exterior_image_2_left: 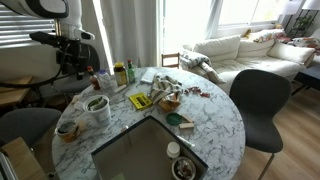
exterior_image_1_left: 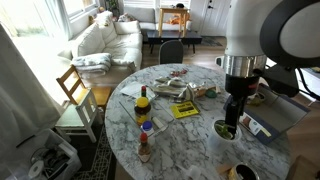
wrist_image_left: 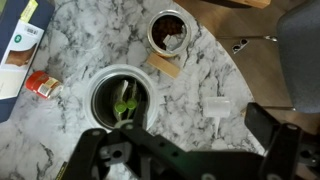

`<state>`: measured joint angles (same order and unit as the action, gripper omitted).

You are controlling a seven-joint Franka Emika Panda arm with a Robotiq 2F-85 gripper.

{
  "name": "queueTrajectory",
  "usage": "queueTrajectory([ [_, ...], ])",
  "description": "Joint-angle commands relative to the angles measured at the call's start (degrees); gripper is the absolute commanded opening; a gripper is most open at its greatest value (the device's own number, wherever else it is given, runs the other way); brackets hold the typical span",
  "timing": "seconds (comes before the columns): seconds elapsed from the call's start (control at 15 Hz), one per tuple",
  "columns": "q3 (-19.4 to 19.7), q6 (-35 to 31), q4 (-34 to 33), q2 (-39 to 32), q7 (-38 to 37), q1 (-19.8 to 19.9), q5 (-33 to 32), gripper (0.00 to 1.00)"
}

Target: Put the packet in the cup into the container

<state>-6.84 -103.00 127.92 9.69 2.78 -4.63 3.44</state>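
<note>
In the wrist view the jaws of the gripper [wrist_image_left: 195, 135] stand apart with nothing between them. They hang above the desk [wrist_image_left: 235, 70], and the one dark finger [wrist_image_left: 115, 150] overlaps the near rim of the cup [wrist_image_left: 125, 98]. The packet [wrist_image_left: 125, 100] lies inside that cup, a thin green sliver against the white wall, apparently standing on edge, though its lean is hard to read. The step in hand looks like the reach into the cup. The cup's mouth sits to one side of the gap between the jaws, so the wrist probably wants a sideways shift until the green edge is centred in that gap. The packet is slim, so it makes sense to turn the jaws to close across its flat faces. Narrow them enough to pass the rim, then go straight down, since a finger landing on the rim could tip or push the cup. Close gently, then lift vertically until the packet clears the rim. The dark cup [wrist_image_left: 170, 32] stands just beyond and should be left untouched. The container [exterior_image_1_left: 168, 88] lies right beside the cup, so the carry should pass high over its rim.
</note>
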Motion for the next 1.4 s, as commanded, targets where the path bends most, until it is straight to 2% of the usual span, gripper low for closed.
queueTrajectory([
  [0.0, 1.6, 0.7, 0.7, -1.4, -0.5, 0.7, -0.6, 1.00],
  [0.53, 5.2, -10.9, 6.9, -5.4, 1.5, 3.1, -1.4, 1.00],
  [0.87, 5.9, -21.9, 10.7, -7.6, 1.9, 3.6, -0.5, 1.00],
  [0.93, 6.0, -23.9, 11.2, -7.7, 1.6, 3.7, -0.8, 0.92],
  [1.0, 6.1, -25.7, 11.8, -8.0, 1.5, 3.8, -1.1, 0.88],
  [1.13, 6.1, -28.2, 12.5, -8.4, 1.4, 3.9, -1.3, 0.61],
  [1.33, 6.3, -29.9, 13.1, -8.6, 1.3, 4.1, -1.5, 0.37],
])
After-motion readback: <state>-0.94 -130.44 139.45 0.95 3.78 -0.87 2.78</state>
